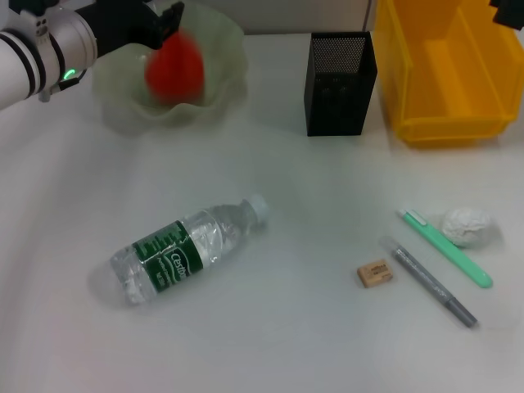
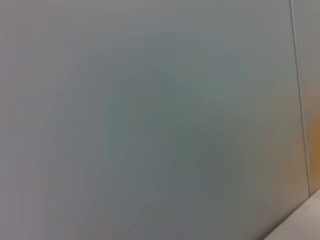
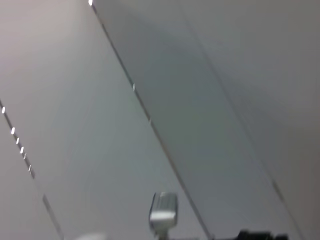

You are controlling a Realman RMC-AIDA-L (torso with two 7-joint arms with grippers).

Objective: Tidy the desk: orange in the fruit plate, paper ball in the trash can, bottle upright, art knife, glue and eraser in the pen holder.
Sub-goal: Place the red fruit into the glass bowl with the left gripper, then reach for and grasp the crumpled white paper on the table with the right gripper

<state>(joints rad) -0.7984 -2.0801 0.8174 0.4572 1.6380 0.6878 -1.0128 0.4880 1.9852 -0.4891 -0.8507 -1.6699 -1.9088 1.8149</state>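
Head view: left gripper [image 1: 168, 20] sits at the top-left over the fruit plate [image 1: 221, 98], black fingers right at the top of the orange [image 1: 174, 67], which is blurred and is dropping into the plate; the fingers are opening. Right gripper [image 1: 508, 12] shows only as a dark bit at the top-right corner above the trash can [image 1: 446, 70]; finger state can't be told. Pen holder [image 1: 340, 82] stands upright between plate and trash can, just beside the can. Bottle [image 1: 188, 250] lies on its side on the desk [image 1: 295, 336], cap pointing toward the upper right. On the right side of the desk: paper ball [image 1: 468, 227], touching or just beside a green art knife [image 1: 446, 248]; a grey pen-shaped stick [image 1: 427, 281] lies alongside the knife; eraser [image 1: 376, 273] just beside the stick's far end. Left wrist view: only a plain grey-green surface, with a pale corner [image 2: 300, 225] at one edge; no task thing visible. Right wrist view: grey panels with a slanted seam, a small blurred whitish object [image 3: 162, 210], not identifiable.
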